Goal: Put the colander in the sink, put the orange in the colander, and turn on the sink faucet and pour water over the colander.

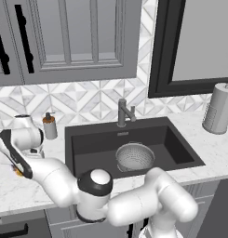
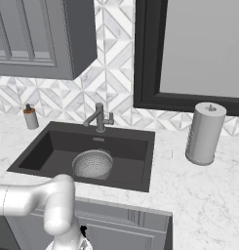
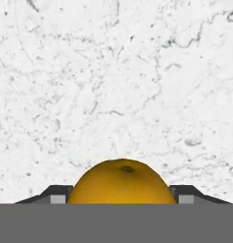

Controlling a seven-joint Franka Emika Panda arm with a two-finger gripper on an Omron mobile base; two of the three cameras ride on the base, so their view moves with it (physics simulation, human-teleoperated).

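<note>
Fingers clamp either side of the orange on the desk, a firm, round, smooth fruit likely to roll, best held across its widest middle.

Bare white marble counter lies open toward 12 o'clock beyond the small bright orange ball, which fills the gap between the tool's tips.
</note>
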